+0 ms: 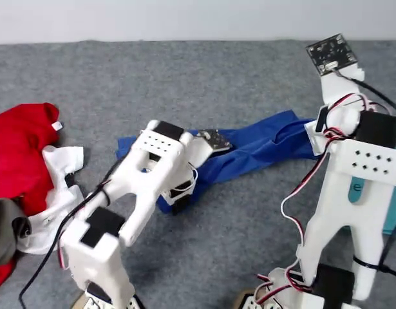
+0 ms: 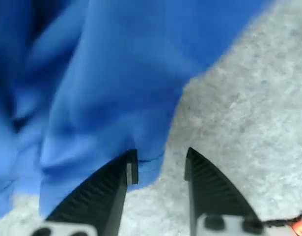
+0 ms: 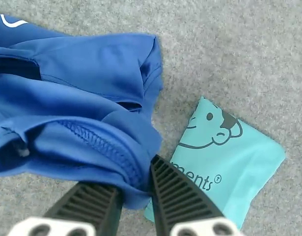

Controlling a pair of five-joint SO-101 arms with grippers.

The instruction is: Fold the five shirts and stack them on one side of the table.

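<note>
Cloth of the blue shirt lies in a long band across the table, seemingly held out lengthwise so it can be flattened for folding. The right gripper pinches a bunched fold at one end, anchoring it. The left gripper sits at the opposite end, jaws spread astride the hem, likely poised to clamp. A folded teal shirt lies just beside the pinched end, probably starting the stack. The red shirt, white shirt and grey shirt lie heaped well beyond the blue shirt's other end, not yet folded.
</note>
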